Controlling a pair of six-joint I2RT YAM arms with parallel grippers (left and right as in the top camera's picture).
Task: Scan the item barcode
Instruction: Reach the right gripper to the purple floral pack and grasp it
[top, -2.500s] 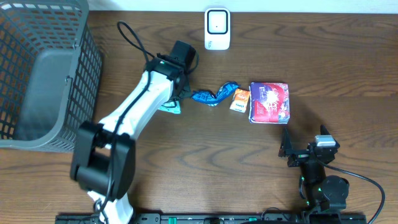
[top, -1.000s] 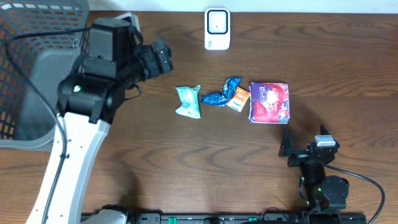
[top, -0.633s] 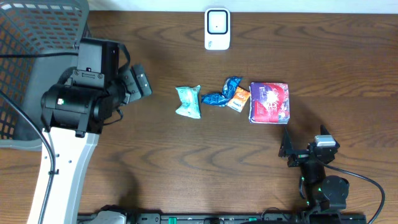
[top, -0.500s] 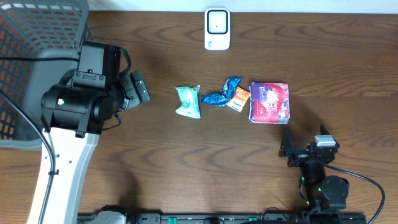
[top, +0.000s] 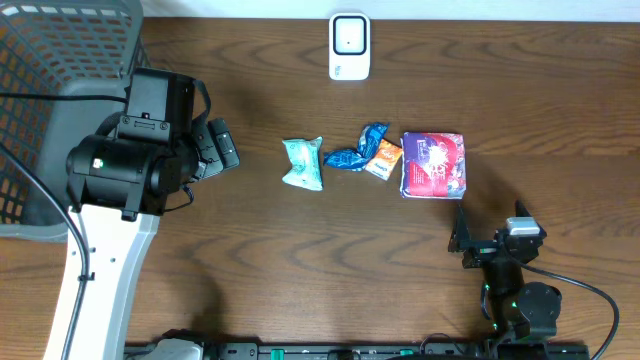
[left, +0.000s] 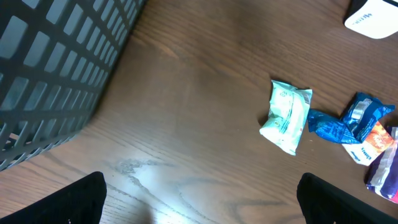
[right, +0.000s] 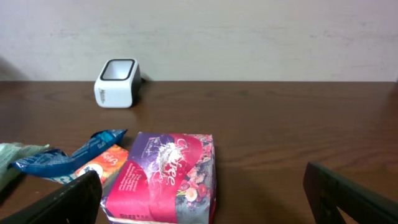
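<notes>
Left gripper (top: 216, 150) hangs over the left part of the table (top: 330, 290), just beside the wall of the grey basket (top: 60, 70). In the left wrist view its fingers stand spread wide at the two lower corners, with only wood grain between them. The mint-green packet (top: 303, 163) lies flat on the wood to the right of this gripper, apart from it, with a strip of bare table between them. We note that the packet heads a row running rightward. The blue wrapper (top: 355, 150) comes next, its tail just reaching the packet's edge. The orange sachet (top: 384, 160) follows, touching the blue one, and the purple box (top: 434, 164) sits just beside that. Print on the packet is too small for us to read. The scanner (top: 349, 46) stands at the far edge, beyond the row and well apart from the packet. Right gripper (top: 488, 232) sits low at the near right of the table, fingers spread wide and holding nothing. The purple box lies straight ahead of it, near but not touching. For room, there is broad open wood on the near side of the row, between the two arms, and a band of open wood between the row and the scanner. The basket closes off the left side, and the left arm's white link crosses the near-left corner.
</notes>
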